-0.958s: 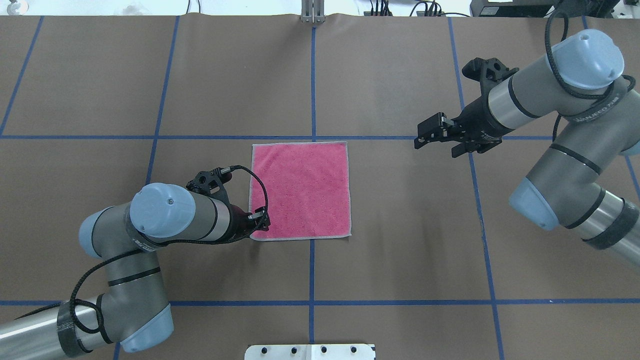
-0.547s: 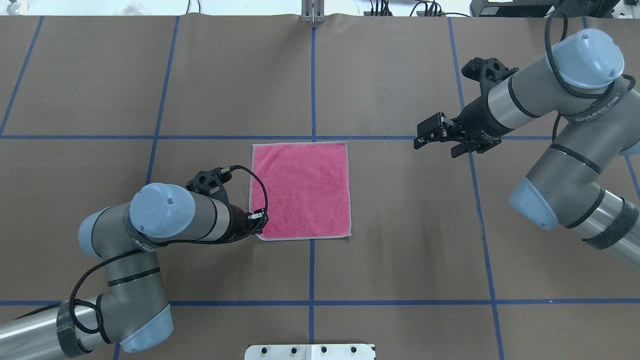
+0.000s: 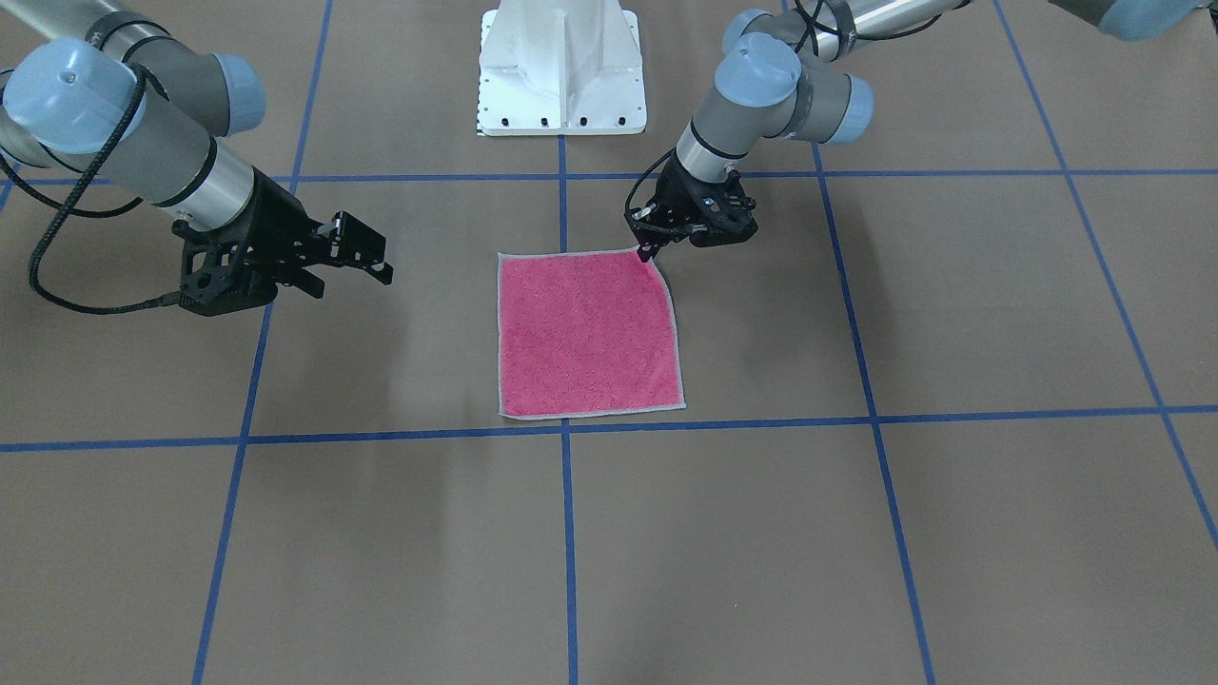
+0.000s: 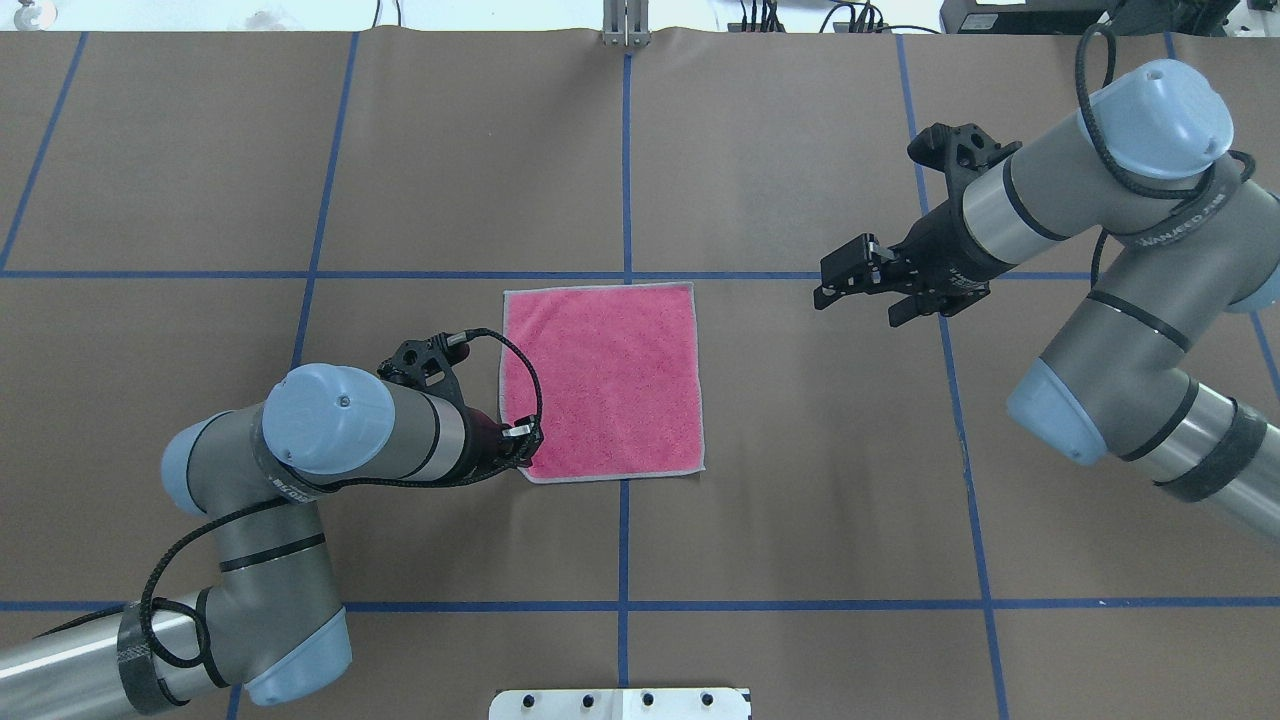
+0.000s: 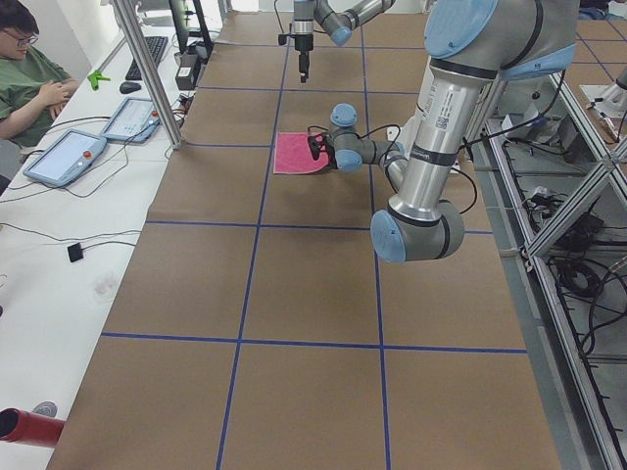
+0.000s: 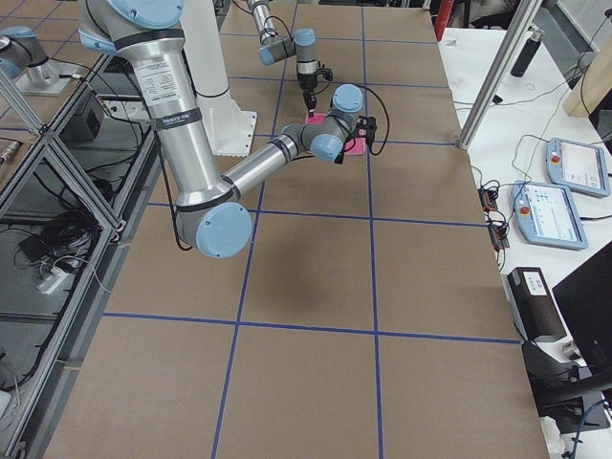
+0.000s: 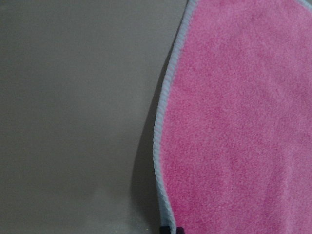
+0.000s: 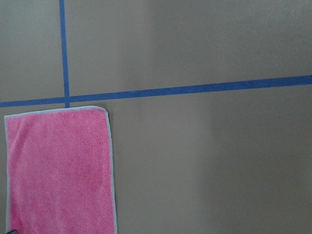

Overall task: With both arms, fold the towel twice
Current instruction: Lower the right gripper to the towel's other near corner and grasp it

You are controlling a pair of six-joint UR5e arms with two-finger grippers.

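Observation:
The towel (image 4: 605, 380) lies pink face up in the middle of the brown table, also seen from the front (image 3: 585, 333). My left gripper (image 4: 527, 452) is shut on its near-left corner, which is raised slightly and pulled inward, so that edge curves (image 3: 650, 249). The left wrist view shows the lifted grey border and pink face (image 7: 234, 122) with a shadow beneath. My right gripper (image 4: 835, 280) is open and empty, hovering above bare table to the right of the towel's far-right corner (image 3: 366, 255). The right wrist view shows the towel (image 8: 58, 170) at lower left.
Blue tape lines (image 4: 625, 160) divide the table into squares. The white pedestal base (image 3: 561, 67) stands at the robot's side of the table. An operator (image 5: 29, 78) sits at a side bench with tablets (image 5: 64, 157) beyond the far table edge.
My left gripper has shifted slightly rightward with the towel's near-left corner, curving that edge inward. My right gripper has moved a little left toward the towel.

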